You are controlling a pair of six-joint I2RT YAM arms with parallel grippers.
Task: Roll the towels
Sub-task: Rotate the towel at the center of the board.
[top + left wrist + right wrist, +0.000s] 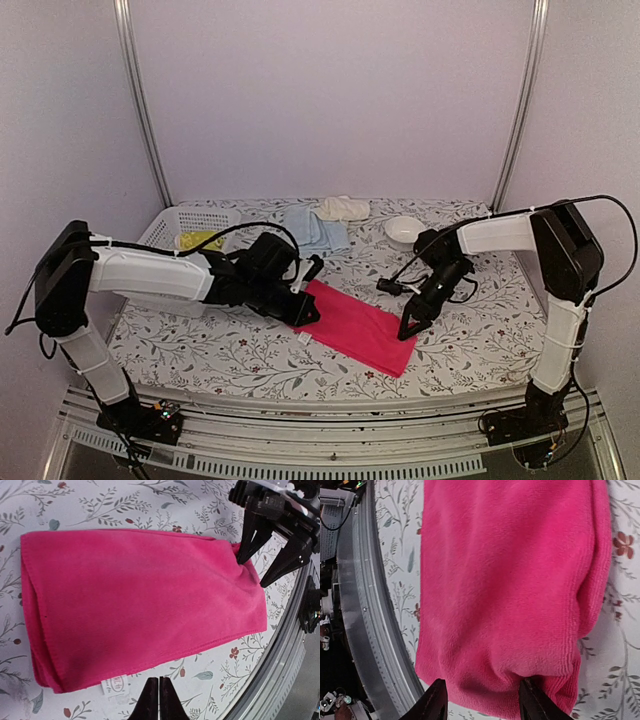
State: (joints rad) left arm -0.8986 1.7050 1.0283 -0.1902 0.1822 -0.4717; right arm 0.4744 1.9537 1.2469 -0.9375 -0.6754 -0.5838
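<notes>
Hot pink towel [355, 325]: folded flat, unrolled, mid-table, long axis 10-to-4 o'clock. Light blue towel [315, 230]: folded flat, 12 o'clock. Cream towel [343, 208]: crumpled, touching its 1 o'clock corner. Yellow-green towel [198, 240]: bunched in white basket [185, 218], 10 o'clock.

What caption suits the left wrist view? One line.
Folded hot pink towel on floral table covering; right end effector straddles its short edge.
</notes>
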